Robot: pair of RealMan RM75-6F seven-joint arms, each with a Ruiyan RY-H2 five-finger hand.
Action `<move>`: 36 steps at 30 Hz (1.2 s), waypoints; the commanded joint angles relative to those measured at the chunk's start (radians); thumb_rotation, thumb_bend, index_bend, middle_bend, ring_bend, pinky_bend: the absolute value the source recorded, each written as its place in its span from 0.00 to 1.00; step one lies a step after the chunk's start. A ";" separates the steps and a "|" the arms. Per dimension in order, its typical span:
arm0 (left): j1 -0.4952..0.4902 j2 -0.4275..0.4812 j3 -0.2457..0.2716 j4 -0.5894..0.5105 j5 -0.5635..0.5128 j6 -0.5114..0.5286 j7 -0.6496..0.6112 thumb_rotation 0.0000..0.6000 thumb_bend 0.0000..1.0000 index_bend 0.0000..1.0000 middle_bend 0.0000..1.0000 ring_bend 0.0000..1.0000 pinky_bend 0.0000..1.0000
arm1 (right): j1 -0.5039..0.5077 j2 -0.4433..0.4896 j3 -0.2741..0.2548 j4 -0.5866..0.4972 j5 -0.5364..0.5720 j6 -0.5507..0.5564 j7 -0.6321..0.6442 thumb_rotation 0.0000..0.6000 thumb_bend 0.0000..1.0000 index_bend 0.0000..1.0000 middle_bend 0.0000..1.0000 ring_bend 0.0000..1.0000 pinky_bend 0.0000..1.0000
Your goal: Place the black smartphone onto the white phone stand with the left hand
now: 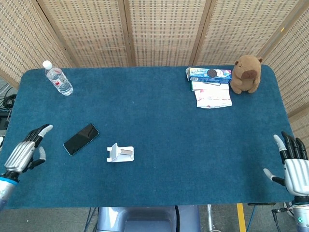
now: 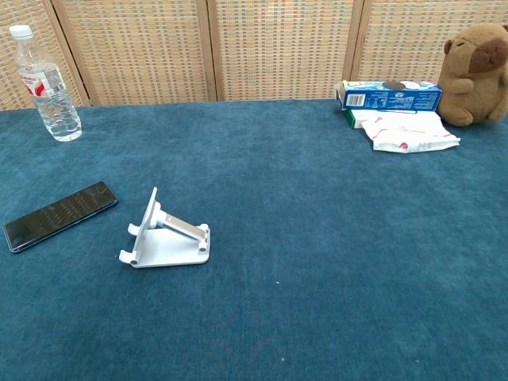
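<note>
Black, flat and glossy, the rectangular smartphone (image 1: 81, 139) lies screen-up on the table (image 1: 159, 121), toward the left side, just left of the white plastic phone stand (image 1: 119, 153) and not touching it. No part of the task is complete: the phone is not grasped and the stand's cradle is vacant. Left robot hand (image 1: 25, 151) hovers near the table's left edge, fingers extended and apart, holding nothing, a short way left of the phone. Right robot hand (image 1: 292, 166) sits at the near right corner, fingers spread, idle. Remaining: reach, grasp, lift, seat the phone. Blue carpet-like cloth covers the table; woven cane panels (image 1: 164, 31) enclose the far side.
</note>
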 commanded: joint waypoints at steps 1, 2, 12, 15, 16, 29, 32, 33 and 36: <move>-0.116 -0.010 -0.039 0.057 -0.038 -0.148 -0.090 1.00 1.00 0.00 0.00 0.00 0.00 | 0.000 0.004 0.004 0.000 0.009 -0.003 0.013 1.00 0.00 0.00 0.00 0.00 0.00; -0.139 -0.018 -0.049 0.057 -0.060 -0.188 -0.118 1.00 1.00 0.00 0.00 0.00 0.00 | 0.000 0.006 0.005 0.001 0.013 -0.006 0.020 1.00 0.00 0.00 0.00 0.00 0.00; -0.282 -0.130 -0.080 0.177 -0.175 -0.446 -0.233 1.00 1.00 0.00 0.00 0.00 0.00 | 0.002 0.012 0.007 0.011 0.018 -0.013 0.046 1.00 0.00 0.00 0.00 0.00 0.00; -0.316 -0.181 -0.084 0.233 -0.201 -0.510 -0.256 1.00 1.00 0.00 0.00 0.00 0.00 | 0.003 0.013 0.007 0.012 0.019 -0.017 0.050 1.00 0.00 0.00 0.00 0.00 0.00; -0.323 -0.193 -0.085 0.247 -0.207 -0.523 -0.261 1.00 1.00 0.00 0.00 0.00 0.00 | 0.004 0.013 0.007 0.012 0.020 -0.019 0.050 1.00 0.00 0.00 0.00 0.00 0.00; -0.358 -0.299 -0.099 0.357 -0.208 -0.571 -0.347 1.00 1.00 0.00 0.00 0.00 0.00 | 0.011 0.013 0.011 0.016 0.035 -0.036 0.057 1.00 0.00 0.00 0.00 0.00 0.00; -0.366 -0.306 -0.100 0.366 -0.207 -0.586 -0.368 1.00 1.00 0.00 0.00 0.00 0.00 | 0.011 0.013 0.010 0.016 0.034 -0.036 0.058 1.00 0.00 0.00 0.00 0.00 0.00; -0.366 -0.310 -0.099 0.370 -0.204 -0.587 -0.373 1.00 1.00 0.00 0.00 0.00 0.00 | 0.011 0.013 0.010 0.016 0.033 -0.036 0.058 1.00 0.00 0.00 0.00 0.00 0.00; -0.368 -0.328 -0.096 0.383 -0.194 -0.590 -0.394 1.00 1.00 0.00 0.00 0.00 0.00 | 0.011 0.014 0.009 0.015 0.033 -0.036 0.059 1.00 0.00 0.00 0.00 0.00 0.00</move>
